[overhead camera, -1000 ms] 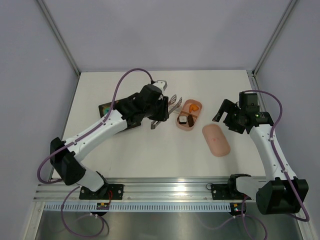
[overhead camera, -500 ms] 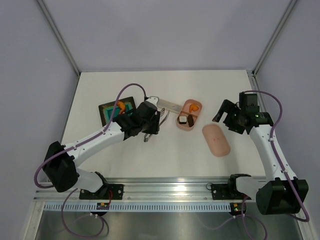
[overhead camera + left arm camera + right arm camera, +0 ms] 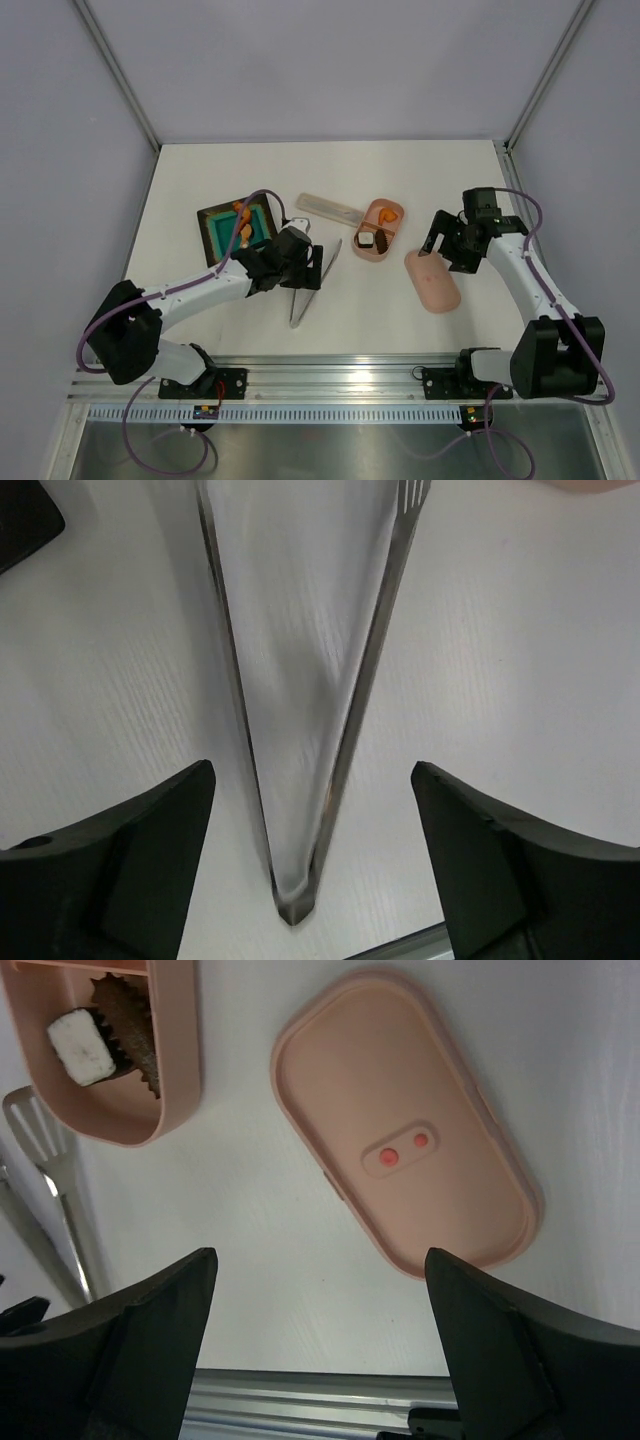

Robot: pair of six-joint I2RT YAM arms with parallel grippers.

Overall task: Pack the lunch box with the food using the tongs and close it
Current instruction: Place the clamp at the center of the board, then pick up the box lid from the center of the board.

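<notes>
Currently spread: left gripper (image 3: 310, 770), right gripper (image 3: 320, 1260). Slim silvery metal tongs (image 3: 290, 900): likely springy, slick; pinch both arms mid-length.

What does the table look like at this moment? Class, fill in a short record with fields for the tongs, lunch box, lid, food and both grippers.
tongs: flat on the table, not gripped
left gripper: open, straddling the tongs' joined end
lunch box: open
food in box: orange piece, dark brown piece
food outside box: orange pieces on the tray
lid: flat on the table, apart from the box
right gripper: open, empty, near the lid
</notes>
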